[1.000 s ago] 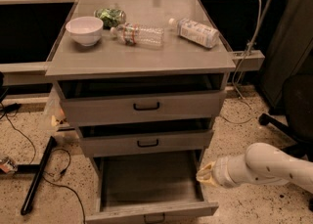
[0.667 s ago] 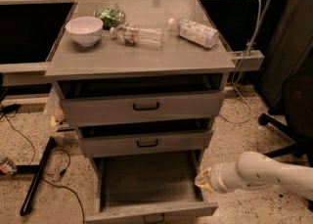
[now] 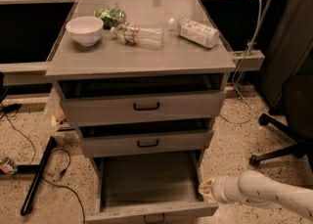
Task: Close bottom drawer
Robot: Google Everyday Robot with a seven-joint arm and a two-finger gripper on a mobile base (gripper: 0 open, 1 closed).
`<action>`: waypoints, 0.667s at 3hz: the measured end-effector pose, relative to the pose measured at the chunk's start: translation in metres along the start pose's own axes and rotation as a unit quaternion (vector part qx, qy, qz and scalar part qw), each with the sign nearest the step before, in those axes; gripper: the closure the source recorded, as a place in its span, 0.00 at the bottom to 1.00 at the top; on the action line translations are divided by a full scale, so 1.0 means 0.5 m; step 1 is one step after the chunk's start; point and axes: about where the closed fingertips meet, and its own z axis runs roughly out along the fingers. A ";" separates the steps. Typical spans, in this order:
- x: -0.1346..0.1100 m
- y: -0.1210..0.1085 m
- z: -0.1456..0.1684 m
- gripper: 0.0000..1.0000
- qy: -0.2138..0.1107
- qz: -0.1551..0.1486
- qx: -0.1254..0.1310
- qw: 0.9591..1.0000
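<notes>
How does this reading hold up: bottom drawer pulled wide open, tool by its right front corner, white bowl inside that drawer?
One error: the camera view shows the white bowl on the cabinet top, not inside the bottom drawer. The rest stands: that drawer is pulled wide open, with the tool by its right front corner.

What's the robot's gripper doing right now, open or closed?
Gripper: closed; it is by the right front corner of the pulled-out bottom drawer.
</notes>
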 end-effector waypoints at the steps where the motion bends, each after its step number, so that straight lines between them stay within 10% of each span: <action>1: 0.004 0.004 0.012 1.00 -0.001 0.003 -0.002 1.000; 2: -0.009 0.010 0.006 1.00 -0.002 -0.011 -0.003 1.000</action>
